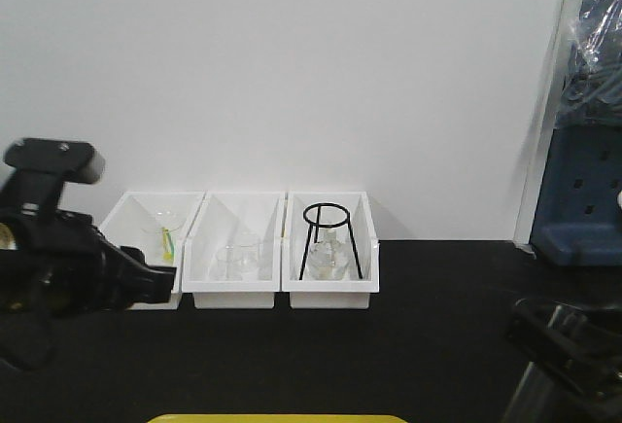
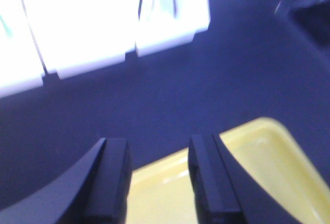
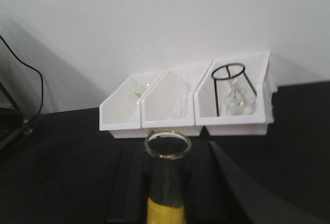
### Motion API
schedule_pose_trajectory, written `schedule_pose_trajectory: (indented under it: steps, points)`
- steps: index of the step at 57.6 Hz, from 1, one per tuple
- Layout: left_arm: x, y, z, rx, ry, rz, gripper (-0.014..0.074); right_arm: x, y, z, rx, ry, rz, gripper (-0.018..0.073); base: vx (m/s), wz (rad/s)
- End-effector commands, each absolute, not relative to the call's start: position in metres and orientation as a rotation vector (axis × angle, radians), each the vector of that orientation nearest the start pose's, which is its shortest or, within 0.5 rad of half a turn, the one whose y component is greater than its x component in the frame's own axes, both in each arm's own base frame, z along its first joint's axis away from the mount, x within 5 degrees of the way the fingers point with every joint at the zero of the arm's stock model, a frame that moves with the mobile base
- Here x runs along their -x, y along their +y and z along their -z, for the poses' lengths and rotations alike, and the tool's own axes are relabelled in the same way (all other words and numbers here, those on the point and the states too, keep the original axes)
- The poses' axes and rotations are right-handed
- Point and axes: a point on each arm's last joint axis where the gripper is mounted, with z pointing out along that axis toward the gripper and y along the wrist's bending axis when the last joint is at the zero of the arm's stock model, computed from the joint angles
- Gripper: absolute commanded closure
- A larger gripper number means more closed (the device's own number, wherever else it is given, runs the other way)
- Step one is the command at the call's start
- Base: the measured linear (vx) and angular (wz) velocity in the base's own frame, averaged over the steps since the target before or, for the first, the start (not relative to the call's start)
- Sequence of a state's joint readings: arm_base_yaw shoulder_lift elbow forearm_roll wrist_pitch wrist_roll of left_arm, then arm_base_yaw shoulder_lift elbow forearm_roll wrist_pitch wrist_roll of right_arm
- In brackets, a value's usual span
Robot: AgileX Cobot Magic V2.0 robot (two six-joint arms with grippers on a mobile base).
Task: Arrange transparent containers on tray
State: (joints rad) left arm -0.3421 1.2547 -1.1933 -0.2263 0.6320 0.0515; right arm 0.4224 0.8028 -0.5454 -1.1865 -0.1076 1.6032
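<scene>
Transparent containers (image 1: 238,258): are any set on the tray (image 1: 277,419) yet?

None can be seen there. Only a thin strip of the yellow tray is shown at the bottom edge of the front view. The part shown in the left wrist view is bare.

Where is the glass kept, then?

Most of it is kept in the white bins (image 1: 236,297) in the middle of the frame. A beaker (image 1: 239,260) is seen in the middle bin. A flask (image 1: 328,264) is seen under the black ring stand (image 1: 306,248) in the right bin. Something clear is seen in the left bin, but it cannot be made out.

Is anything held?

One tall glass (image 3: 166,172) is gripped by the right claw (image 3: 166,188), low in the middle of the right wrist view. Yellow is seen through its bottom. The left claw (image 2: 159,149) is spread wide over a tray corner, and nothing is held in it.

So what is left?

Nearly all of it, it is judged. The held glass must be set down, and the rest must be fetched.
</scene>
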Motion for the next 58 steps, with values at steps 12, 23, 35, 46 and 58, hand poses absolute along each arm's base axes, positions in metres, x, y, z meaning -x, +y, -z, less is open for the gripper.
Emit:
schedule_pose_trajectory:
  steps: [12, 23, 35, 46, 58]
  points:
    - [-0.226, -0.095, -0.421, -0.319, 2.008, 0.432, 0.0189, -0.203, 0.131, -0.296, 0.150, 1.945, -1.071, 0.0571, 0.00, 0.00]
    - [-0.226, -0.095, -0.420, -0.322, 2.020, 0.432, 0.0189, -0.233, 0.148, -0.253, 0.170, 2.122, -1.070, 0.0571, 0.00, 0.00]
    - [-0.226, -0.095, -0.419, -0.323, 2.022, 0.433, 0.0189, -0.251, 0.155, -0.208, 0.142, 2.267, -1.015, 0.0571, 0.00, 0.00]
    - [-0.225, -0.095, -0.418, -0.325, 2.042, 0.440, 0.0189, -0.260, 0.157, -0.185, 0.096, 2.318, -0.991, 0.0570, 0.00, 0.00]
    - [-0.224, -0.096, -0.417, -0.328, 2.051, 0.442, 0.0189, -0.268, 0.156, -0.168, 0.062, 2.331, -0.938, 0.0517, 0.00, 0.00]
